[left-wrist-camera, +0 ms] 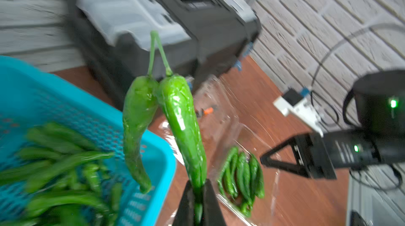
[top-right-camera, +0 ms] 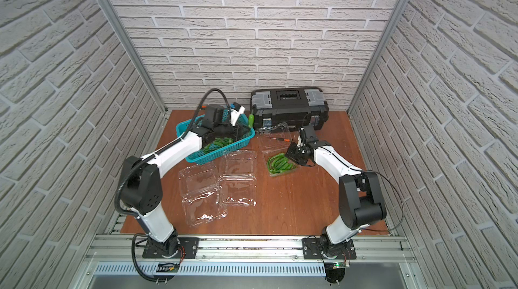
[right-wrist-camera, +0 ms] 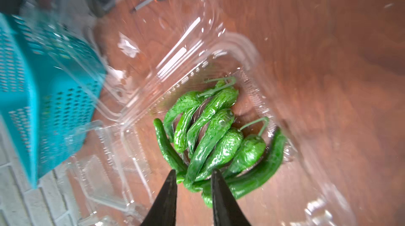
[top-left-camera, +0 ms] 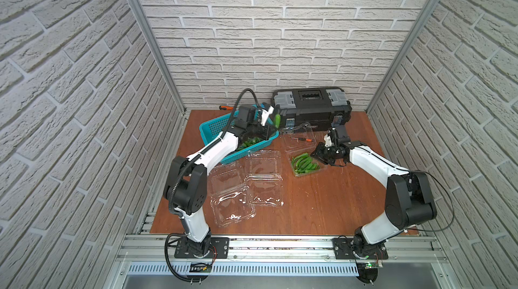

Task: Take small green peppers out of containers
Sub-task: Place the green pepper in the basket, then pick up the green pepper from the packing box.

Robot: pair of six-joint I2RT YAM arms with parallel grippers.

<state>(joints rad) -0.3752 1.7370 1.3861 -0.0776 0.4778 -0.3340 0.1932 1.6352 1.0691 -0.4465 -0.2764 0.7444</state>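
The left hand (left-wrist-camera: 198, 194), lower centre of its wrist view, is clenched on one pepper (left-wrist-camera: 182, 121) by its tip beside the basket (left-wrist-camera: 65, 86) rim; light, glossy, likely slippery, better pinched mid-body; the right hand (right-wrist-camera: 194, 174) hovers near the small green peppers (right-wrist-camera: 210, 130) in the open container (right-wrist-camera: 252, 46), part open and empty.

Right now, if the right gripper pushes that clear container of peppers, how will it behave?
The container looks thin and light, so it probably skids on the smooth table. Its open lid likely flexes or flops.
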